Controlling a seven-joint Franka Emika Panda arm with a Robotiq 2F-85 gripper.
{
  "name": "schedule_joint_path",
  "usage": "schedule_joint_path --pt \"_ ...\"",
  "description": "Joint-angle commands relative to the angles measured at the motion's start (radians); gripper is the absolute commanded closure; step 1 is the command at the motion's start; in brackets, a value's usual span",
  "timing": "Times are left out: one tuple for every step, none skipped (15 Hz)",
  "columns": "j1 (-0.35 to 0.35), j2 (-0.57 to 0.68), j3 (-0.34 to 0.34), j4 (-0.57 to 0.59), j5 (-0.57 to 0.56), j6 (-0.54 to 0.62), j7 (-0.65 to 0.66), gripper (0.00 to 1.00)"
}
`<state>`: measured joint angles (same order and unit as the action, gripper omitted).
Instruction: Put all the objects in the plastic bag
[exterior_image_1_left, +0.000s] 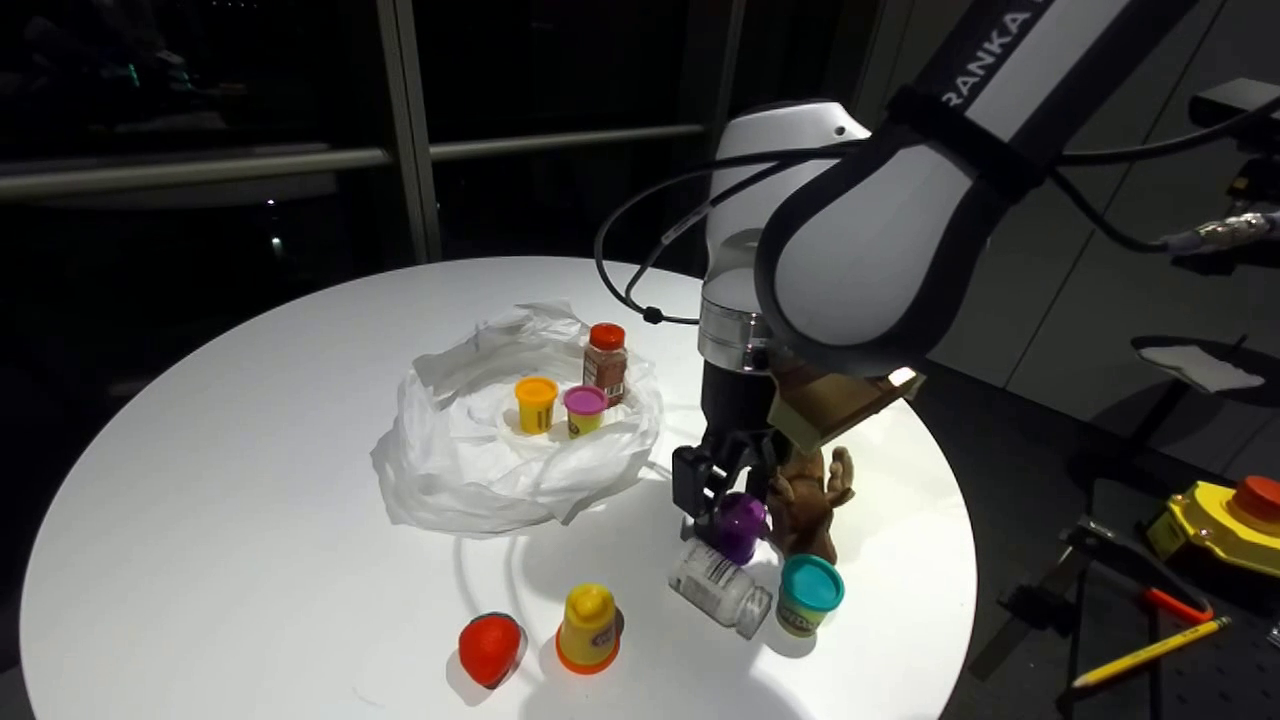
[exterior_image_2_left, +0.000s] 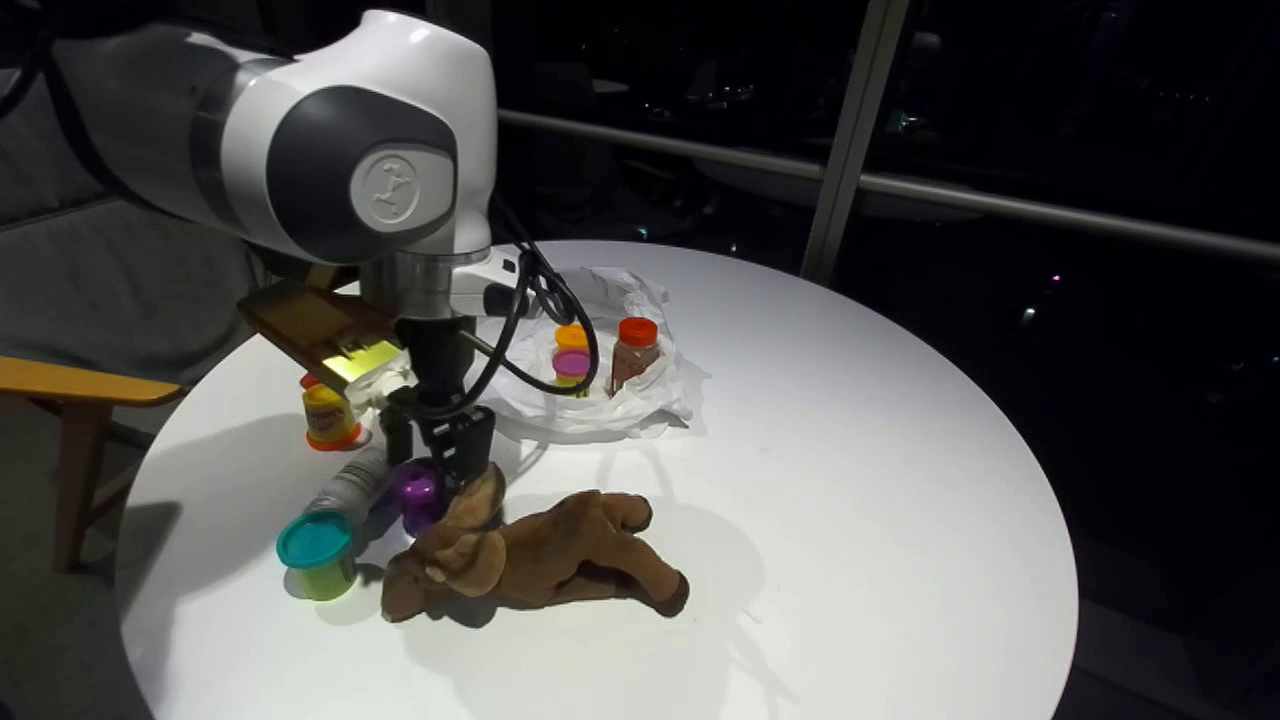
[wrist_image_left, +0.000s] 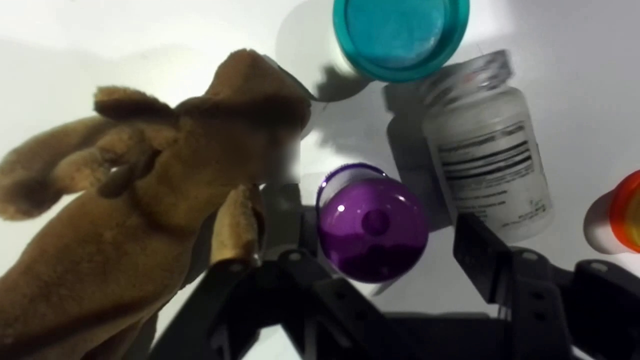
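Dark windows (exterior_image_1_left: 230, 80) stand behind a round white table (exterior_image_1_left: 230, 480) in an exterior view. On the table lies a crumpled white plastic bag (exterior_image_1_left: 500, 490), and within its folds stand an orange-lidded tub (exterior_image_1_left: 535, 412), a magenta-lidded tub (exterior_image_1_left: 584, 412) and a red-capped jar (exterior_image_1_left: 604, 370). Outside the bag are a red strawberry-shaped toy (exterior_image_1_left: 489, 650), a yellow tub (exterior_image_1_left: 588, 625) with its orange rim down, a pale bottle (exterior_image_1_left: 712, 585) on its side, and a teal-lidded tub (exterior_image_1_left: 808, 597) just beside the bottle's neck. Next to the bottle, under the arm (exterior_image_1_left: 860, 250), is a purple domed object (exterior_image_1_left: 743, 528).

A brown plush animal (exterior_image_2_left: 565, 548) lies on the table in an exterior view, its head near the purple domed object and the teal-lidded tub. The bag, partly hidden by the arm, shows farther back with its two tubs and the jar. A wooden armrest (exterior_image_2_left: 90, 382) reaches in at the edge.

In the wrist view the gripper (wrist_image_left: 387, 232) has its jaws spread wide, with the purple domed object between the two black fingers (wrist_image_left: 482, 260). A gap shows between the object and the finger on the bottle's side; whether the opposite finger touches it I cannot tell, but the jaws have no grip on anything. Part of the plush animal lies just beside that opposite finger.
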<state>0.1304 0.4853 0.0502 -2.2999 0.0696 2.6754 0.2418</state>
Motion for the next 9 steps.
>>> schedule_joint_path --pt "0.019 0.007 -0.027 0.017 -0.018 -0.003 0.013 0.58" --pt "0.028 0.005 -0.041 0.016 -0.031 0.000 0.025 0.65" --pt "0.041 -0.003 -0.058 0.013 -0.047 -0.002 0.041 0.72" --pt "0.053 -0.009 -0.073 0.013 -0.061 -0.001 0.054 0.75" --pt "0.065 -0.019 -0.086 0.018 -0.075 -0.010 0.068 0.75" --pt "0.075 -0.024 -0.096 0.026 -0.087 -0.017 0.079 0.75" --pt "0.087 -0.030 -0.106 0.044 -0.102 -0.025 0.095 0.75" --pt "0.096 -0.034 -0.112 0.057 -0.112 -0.033 0.105 0.75" --pt "0.108 -0.033 -0.118 0.085 -0.126 -0.043 0.121 0.75"
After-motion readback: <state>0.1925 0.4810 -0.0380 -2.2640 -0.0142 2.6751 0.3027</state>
